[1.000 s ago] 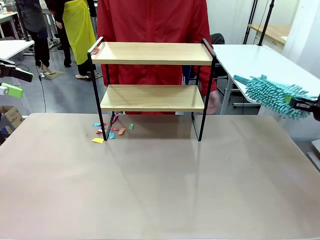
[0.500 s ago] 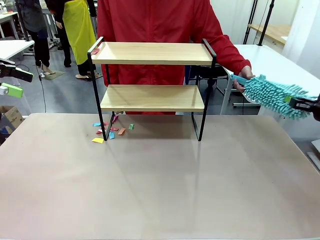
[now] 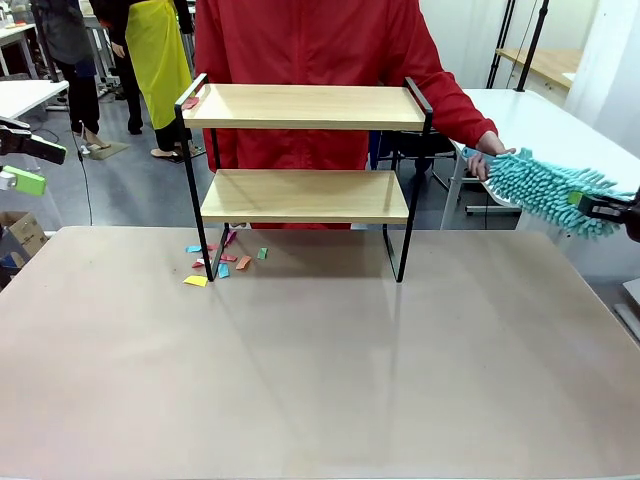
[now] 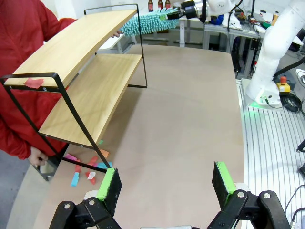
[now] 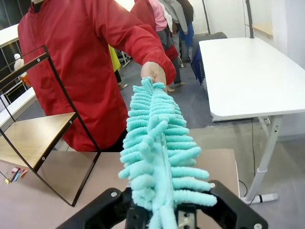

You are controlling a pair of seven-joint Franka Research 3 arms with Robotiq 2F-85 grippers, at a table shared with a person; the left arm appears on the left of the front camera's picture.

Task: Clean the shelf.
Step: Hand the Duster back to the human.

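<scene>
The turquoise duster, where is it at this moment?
In the front view the duster is at the far right, past the shelf, between the person's hand and the right tool.

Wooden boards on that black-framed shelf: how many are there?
2. The upper board sits at the top of the shelf; the lower board is directly beneath it. None looks hidden.

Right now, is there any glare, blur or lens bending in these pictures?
Front view: soft sheen streaks on the beige tabletop, sharp overall. Left wrist view: wide-angle bending curves the two-tier wooden shelf. Right wrist view: the fluffy turquoise duster looms large.
</scene>
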